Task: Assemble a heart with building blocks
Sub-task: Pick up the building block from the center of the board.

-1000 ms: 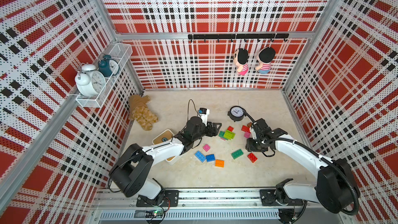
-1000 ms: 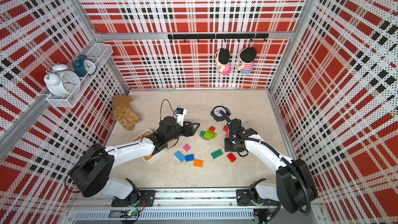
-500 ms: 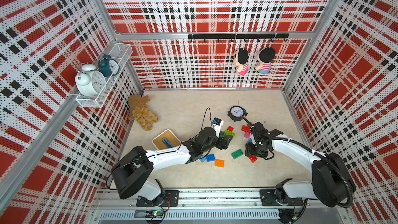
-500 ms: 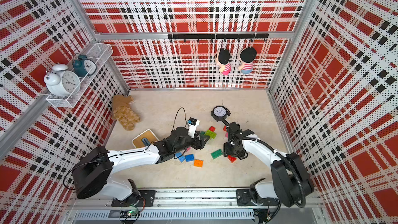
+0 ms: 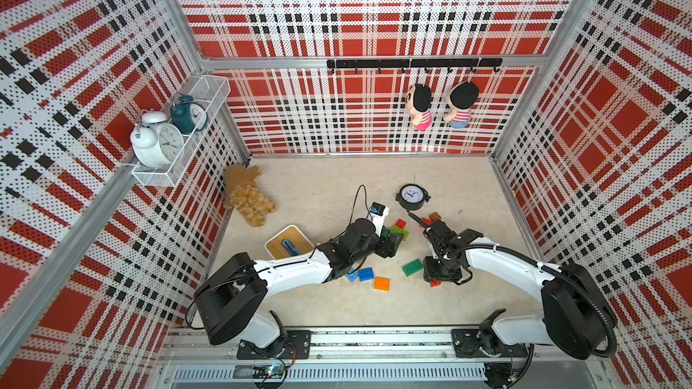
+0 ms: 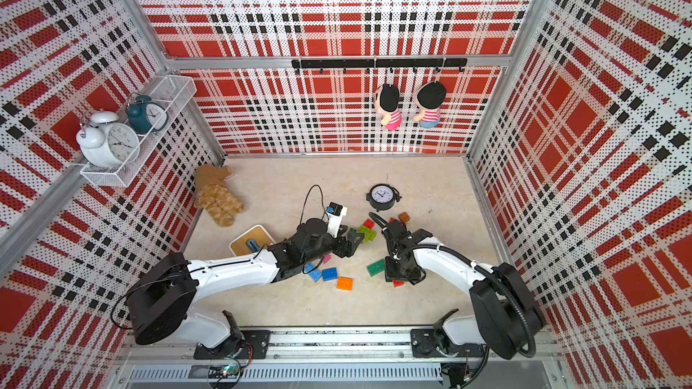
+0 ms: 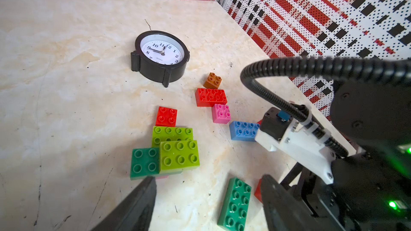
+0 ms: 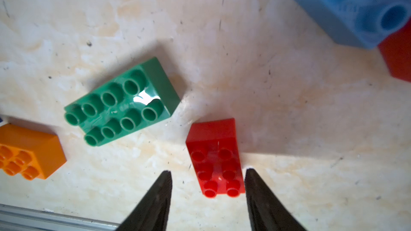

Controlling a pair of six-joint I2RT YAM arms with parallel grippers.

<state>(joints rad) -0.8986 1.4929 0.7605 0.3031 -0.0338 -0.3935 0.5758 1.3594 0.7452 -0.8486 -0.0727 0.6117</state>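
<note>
Now | right end effector (image 8: 208, 171) narrowly parted astride red brick (image 8: 214, 152), to pinch it | left end effector (image 7: 208, 176) wide, empty

Marbled beige tabletop (image 5: 412, 306) with scattered building blocks (image 5: 412, 267), black clock (image 5: 412, 196), brown plush (image 5: 247, 200), possibly a wooden tray (image 5: 279, 245)

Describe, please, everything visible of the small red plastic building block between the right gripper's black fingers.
The small red plastic building block is glossy and rectangular, with six studs in two rows facing up. It lies flat on the beige marbled tabletop, apart from the dark green eight-stud block. It sits between the fingertips of the open right gripper; one finger is close to its edge, though contact cannot be told. In a top view only its corner shows beneath the gripper.
</note>
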